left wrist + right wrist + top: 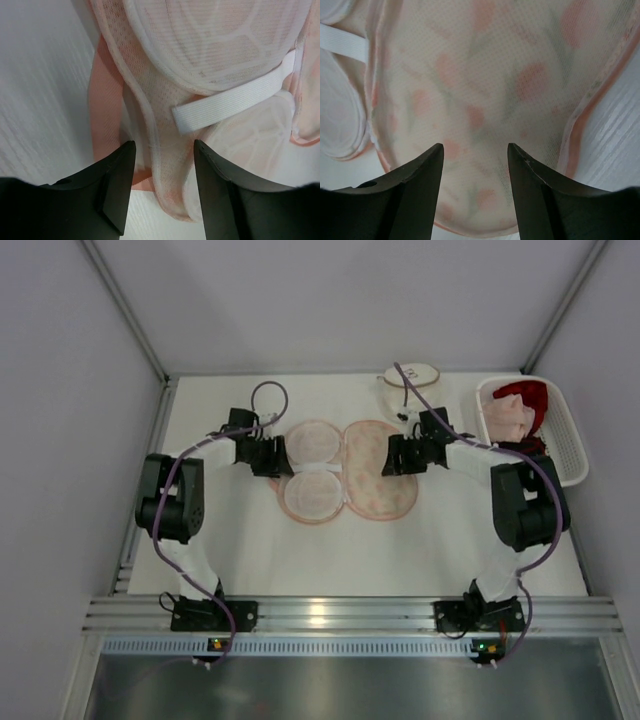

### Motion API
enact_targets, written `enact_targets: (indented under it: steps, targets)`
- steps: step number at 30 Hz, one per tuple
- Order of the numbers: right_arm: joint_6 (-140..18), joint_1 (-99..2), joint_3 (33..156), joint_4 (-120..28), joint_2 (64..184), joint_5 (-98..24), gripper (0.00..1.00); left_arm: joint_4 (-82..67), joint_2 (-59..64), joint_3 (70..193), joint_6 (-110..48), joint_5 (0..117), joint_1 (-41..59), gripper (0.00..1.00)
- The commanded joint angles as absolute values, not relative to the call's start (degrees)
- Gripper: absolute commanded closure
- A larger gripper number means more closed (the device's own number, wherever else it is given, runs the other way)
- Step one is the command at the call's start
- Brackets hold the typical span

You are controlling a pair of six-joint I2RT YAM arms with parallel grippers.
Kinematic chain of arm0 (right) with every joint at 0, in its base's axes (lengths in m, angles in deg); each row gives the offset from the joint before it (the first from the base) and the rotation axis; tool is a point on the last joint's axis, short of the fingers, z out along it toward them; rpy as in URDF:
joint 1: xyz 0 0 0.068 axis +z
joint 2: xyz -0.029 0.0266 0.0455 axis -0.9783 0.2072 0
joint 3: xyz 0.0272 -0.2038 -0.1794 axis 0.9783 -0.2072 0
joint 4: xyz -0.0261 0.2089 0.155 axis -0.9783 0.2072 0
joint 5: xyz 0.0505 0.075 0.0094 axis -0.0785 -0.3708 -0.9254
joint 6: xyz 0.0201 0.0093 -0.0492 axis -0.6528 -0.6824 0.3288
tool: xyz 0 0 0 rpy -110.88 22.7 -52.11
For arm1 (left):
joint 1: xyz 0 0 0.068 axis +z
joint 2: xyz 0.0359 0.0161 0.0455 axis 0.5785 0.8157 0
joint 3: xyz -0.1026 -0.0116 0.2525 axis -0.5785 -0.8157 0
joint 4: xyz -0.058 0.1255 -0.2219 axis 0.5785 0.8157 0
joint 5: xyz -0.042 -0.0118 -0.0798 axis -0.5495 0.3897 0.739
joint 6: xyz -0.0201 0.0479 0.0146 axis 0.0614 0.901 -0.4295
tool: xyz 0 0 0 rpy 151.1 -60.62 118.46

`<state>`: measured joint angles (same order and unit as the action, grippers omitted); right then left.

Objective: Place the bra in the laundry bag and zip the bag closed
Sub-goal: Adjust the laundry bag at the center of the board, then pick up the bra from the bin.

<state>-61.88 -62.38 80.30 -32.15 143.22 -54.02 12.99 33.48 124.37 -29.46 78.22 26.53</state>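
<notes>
Peach-trimmed floral mesh laundry bag (485, 90), white elastic strap (235, 102)

White table (250, 550) between plain grey walls (60, 440) — evenly lit.

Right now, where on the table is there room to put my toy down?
The widest bare patch is the near strip of table between the open laundry bag and the arm bases. The far left corner is bare too. Far right is crowded: round pouch, basket, right tool.

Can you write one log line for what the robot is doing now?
laundry bag: lying open, unzipped | left gripper: open, at bag's left edge | right gripper: open, at bag's right edge
</notes>
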Motion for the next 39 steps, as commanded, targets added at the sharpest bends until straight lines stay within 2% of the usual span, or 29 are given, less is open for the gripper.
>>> enact_targets:
  steps: [1, 8, 12, 15, 17, 19, 23, 29, 31, 36, 39]
  targets:
    - [-63.6, -61.9, 81.0, -34.6, 144.3, -50.3, 0.45, 14.0, 33.7, 125.3, -28.4, 76.8, 24.9, 0.43]
    - [-62.0, -65.8, 75.6, -32.2, 140.9, -45.1, 0.45, 15.7, 36.2, 126.9, -28.3, 81.1, 21.9, 0.43]
    - [-60.8, -69.2, 72.4, -32.2, 137.6, -47.9, 0.43, 17.0, 38.3, 129.3, -27.2, 81.0, 19.3, 0.42]
    - [-57.7, -69.4, 73.7, -30.6, 134.6, -53.8, 0.4, 17.4, 38.9, 131.6, -26.5, 81.8, 19.2, 0.37]
    - [-55.4, -69.3, 76.8, -27.0, 132.6, -55.6, 0.31, 17.4, 37.8, 133.2, -26.3, 83.5, 19.3, 0.35]
    - [-50.3, -69.7, 83.9, -18.8, 130.3, -56.4, 0.26, 17.5, 35.9, 134.1, -26.5, 84.7, 19.3, 0.33]
    - [-42.6, -73.5, 95.7, -5.8, 127.1, -55.6, 0.04, 18.3, 29.7, 136.2, -25.1, 86.2, 19.2, 0.3]
    - [-26.1, -88.9, 112.3, 19.0, 128.7, -54.2, 0.05, 21.5, 21.8, 135.7, -22.3, 87.3, 19.3, 0.28]
    - [-22.8, -94.3, 114.3, 21.8, 131.0, -52.2, 0.08, 21.5, 19.3, 134.2, -22.7, 87.7, 19.4, 0.28]
    - [-17.6, -102.5, 118.8, 25.5, 139.6, -48.2, 0.26, 21.5, 16.0, 131.3, -24.4, 87.1, 19.4, 0.28]
    - [-18.7, -103.5, 119.2, 23.4, 143.7, -48.5, 0.32, 21.4, 14.3, 130.2, -24.4, 86.1, 19.5, 0.27]
